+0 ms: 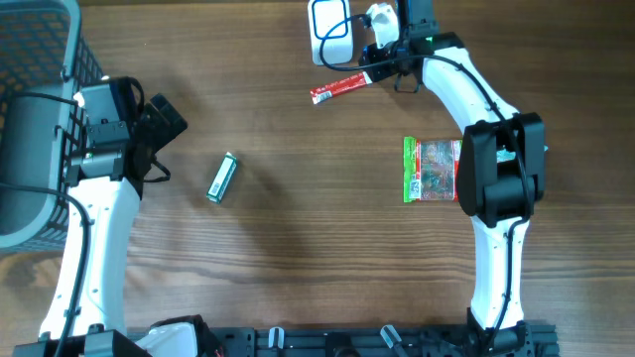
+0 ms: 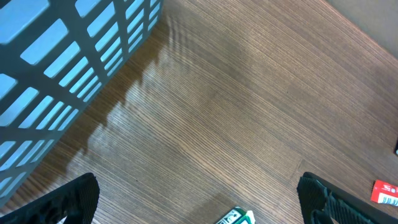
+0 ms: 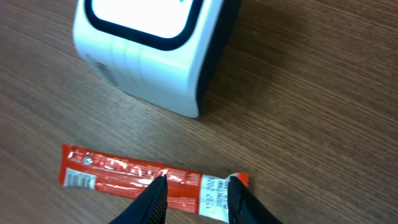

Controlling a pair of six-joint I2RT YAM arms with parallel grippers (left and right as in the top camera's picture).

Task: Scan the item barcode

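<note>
Overhead, red sachet [image 1: 339, 87]: flat on the table [image 1: 298, 258], at 6 o'clock of the white scanner [image 1: 332, 30].
Overhead, right gripper [image 1: 375, 67]: over the sachet's 3 o'clock end.
Overhead, left gripper [image 1: 164, 119]: at 10 o'clock of the green pack [image 1: 222, 178].
Left wrist, left gripper [image 2: 199, 202]: released, jaws spread wide, nothing between.
Right wrist, right gripper [image 3: 198, 190]: fingers partly apart, straddling the red sachet's [image 3: 118, 174] plain white end; cannot tell whether they grasp it.
Right wrist, scanner [image 3: 149, 56]: at 12 o'clock of the sachet.

The left gripper [image 2: 202, 202] hung with fingers [image 2: 74, 199] spread wide over the wooden table [image 2: 249, 106] — a green pack [image 2: 236, 217] peeking in between them, the slatted basket [image 2: 93, 59] far left, a red sachet [image 2: 385, 191] at the right edge.
</note>
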